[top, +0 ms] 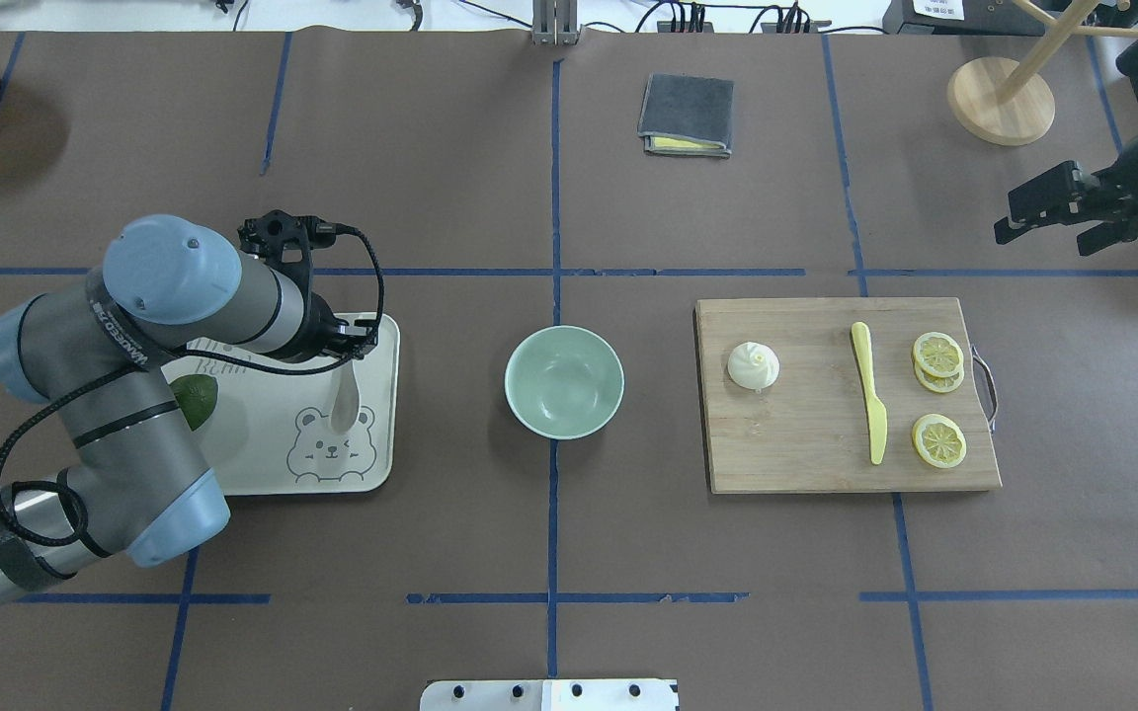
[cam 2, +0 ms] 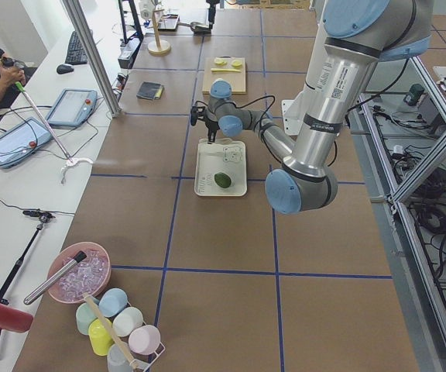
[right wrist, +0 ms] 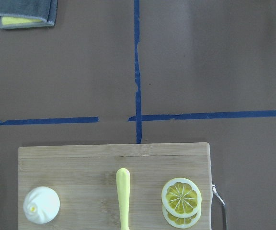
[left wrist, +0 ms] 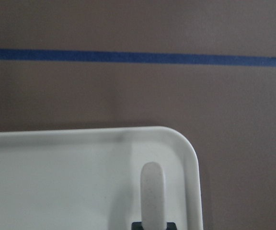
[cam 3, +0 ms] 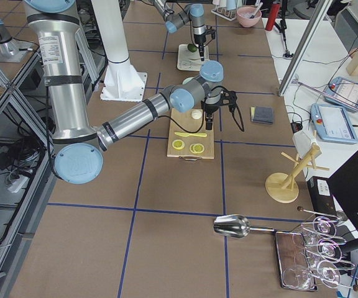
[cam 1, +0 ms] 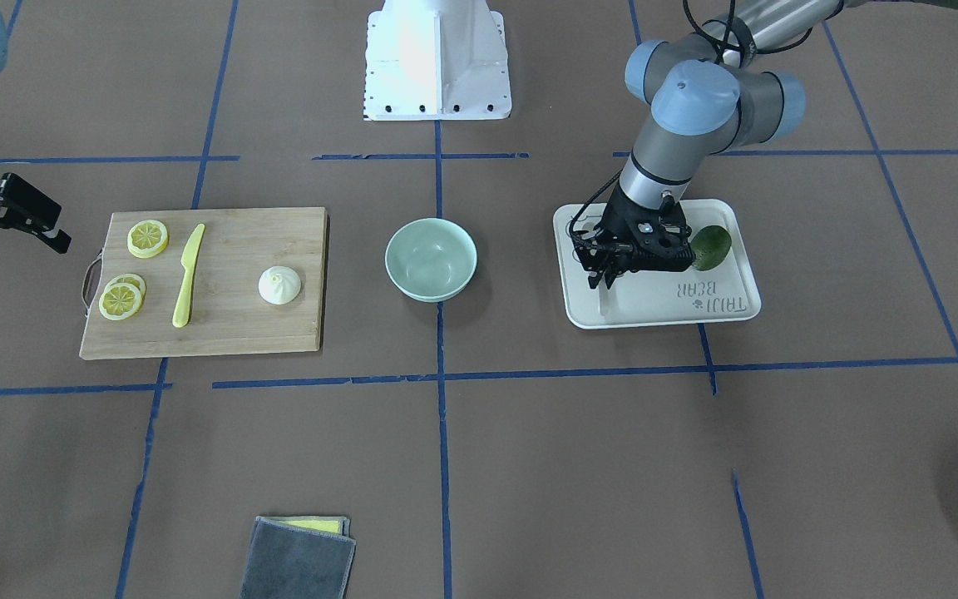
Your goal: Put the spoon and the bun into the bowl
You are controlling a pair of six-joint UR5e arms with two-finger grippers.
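Starting at the robot's left end of the table, the left gripper (cam 1: 602, 281) is down over the far corner of the white tray (top: 263, 464). Its fingers appear to be pressed together on the spoon (top: 341, 403). In the left wrist view the handle sticks out from between the two black fingertips, just inside the tray's rounded rim. I cannot tell whether the spoon is already lifted or is touching the tray floor. In any case it is over the tray and not in the bowl. A dark green fruit (top: 196, 400) lies on the same tray, partly under the arm, and it has no part in the task. Further along, the bowl (top: 564, 385) stands alone in the middle of the table, well apart from the tray, and nothing is in it. Beyond it, the bun (top: 753, 365) sits upright on the cutting board (top: 806, 444), at the end nearer to the bowl, with the yellow knife (top: 868, 395) and the lemon slices (top: 938, 440) behind it. Farthest away, the right gripper (cam 1: 23, 243) hangs beside the board's outer end with its fingers spread and holding nothing. So I judge that the task is only at its beginning. The spoon seems to be grasped but is not delivered, and the bun is untouched. Both things remain to be carried to the bowl.
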